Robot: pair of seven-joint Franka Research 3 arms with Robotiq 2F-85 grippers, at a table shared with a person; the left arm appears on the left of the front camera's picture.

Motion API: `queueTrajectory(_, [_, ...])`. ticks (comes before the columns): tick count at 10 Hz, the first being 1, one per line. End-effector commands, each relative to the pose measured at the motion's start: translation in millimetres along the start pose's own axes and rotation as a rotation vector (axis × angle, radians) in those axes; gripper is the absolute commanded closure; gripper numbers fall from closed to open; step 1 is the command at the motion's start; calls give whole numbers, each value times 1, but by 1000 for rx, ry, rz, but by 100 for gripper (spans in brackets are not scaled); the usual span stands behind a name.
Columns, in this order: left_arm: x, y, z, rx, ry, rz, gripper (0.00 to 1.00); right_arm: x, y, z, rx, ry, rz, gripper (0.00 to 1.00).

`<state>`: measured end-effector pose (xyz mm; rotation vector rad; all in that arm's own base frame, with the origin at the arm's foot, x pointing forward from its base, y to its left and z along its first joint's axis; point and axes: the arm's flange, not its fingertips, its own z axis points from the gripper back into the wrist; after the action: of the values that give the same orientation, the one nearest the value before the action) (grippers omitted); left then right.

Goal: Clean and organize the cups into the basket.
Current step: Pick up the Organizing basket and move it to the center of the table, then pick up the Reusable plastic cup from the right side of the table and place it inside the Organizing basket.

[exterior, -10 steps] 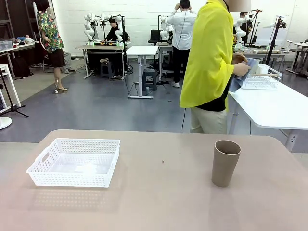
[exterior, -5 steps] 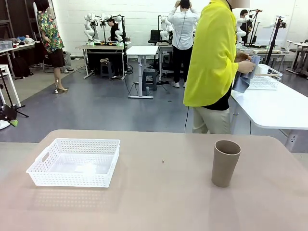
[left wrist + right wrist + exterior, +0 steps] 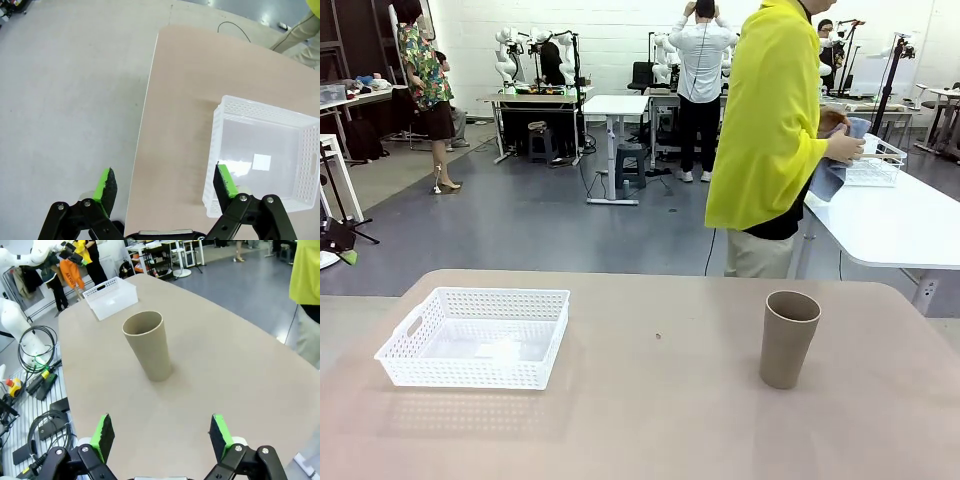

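Right end effector spread; taupe cup upright

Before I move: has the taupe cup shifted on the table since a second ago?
No. The taupe cup stands where it was, right of the white basket.

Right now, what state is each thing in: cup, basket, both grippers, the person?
Cup: upright on the table, empty, untouched.
Basket: right way up, no cup in it.
Left gripper: open, holding nothing.
Right gripper: open, holding nothing, apart from the cup.
Person: turned away at the white table, hands on a blue cloth.
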<state>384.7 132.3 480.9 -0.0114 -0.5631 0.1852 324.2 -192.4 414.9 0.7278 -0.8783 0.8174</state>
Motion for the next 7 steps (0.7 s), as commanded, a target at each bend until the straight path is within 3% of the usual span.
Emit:
queueTrajectory(1, [1,-3,-2,14,-14,6,0,1,2,-2,-3,-5,8,0])
queueTrajectory(2, [0,0,0,0,0,0,0,0,0,0,0,0,0,0])
queueTrajectory(4, [-5,-13,13,-30,142,-119,0,9,0,-35,60,-9,132,0])
queueTrajectory(7, [-11,-27,18,-28,229,-175,0,18,-4,-84,146,-17,236,0])
